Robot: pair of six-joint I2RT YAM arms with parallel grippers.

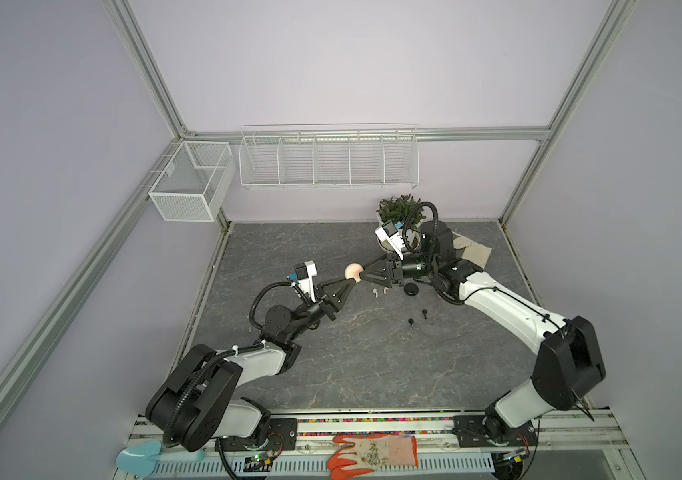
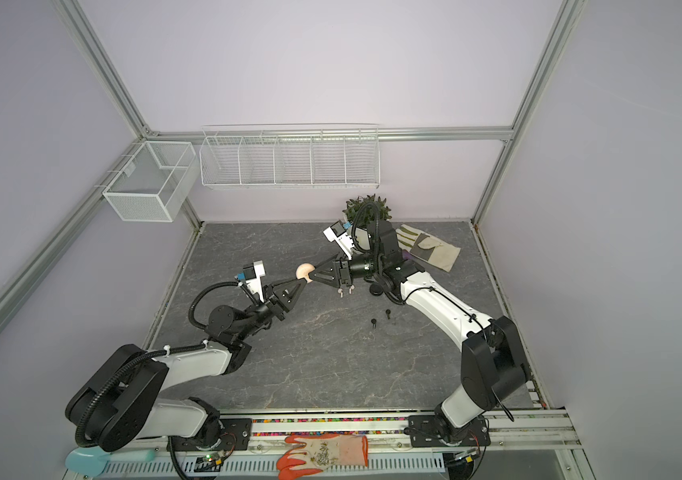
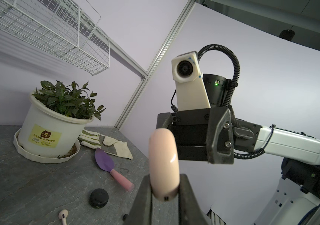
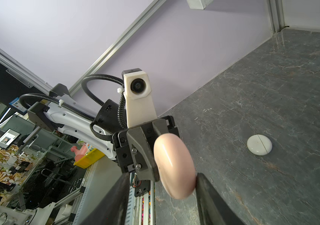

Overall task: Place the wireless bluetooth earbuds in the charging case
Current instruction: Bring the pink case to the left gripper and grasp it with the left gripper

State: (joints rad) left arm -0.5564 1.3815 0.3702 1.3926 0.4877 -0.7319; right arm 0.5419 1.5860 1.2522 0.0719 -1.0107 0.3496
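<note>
Pink case (image 3: 164,165): closed and standing on edge, held up above the table (image 1: 331,374); you cannot see inside it.
Black case (image 3: 98,198): closed, flat on the table.
White case (image 4: 259,145): closed, flat on the table.
Earbuds: white earbuds (image 1: 376,292) and black earbuds (image 1: 424,312) lie loose on the table.
Left pincer (image 1: 354,281): clamped on the pink case, arm stretched toward the middle.
Right pincer (image 1: 362,274): jaws apart around the same case; one finger (image 4: 209,194) touches it, the other stands off.
Hard to see: the white earbuds are too small to tell how they lie.
</note>
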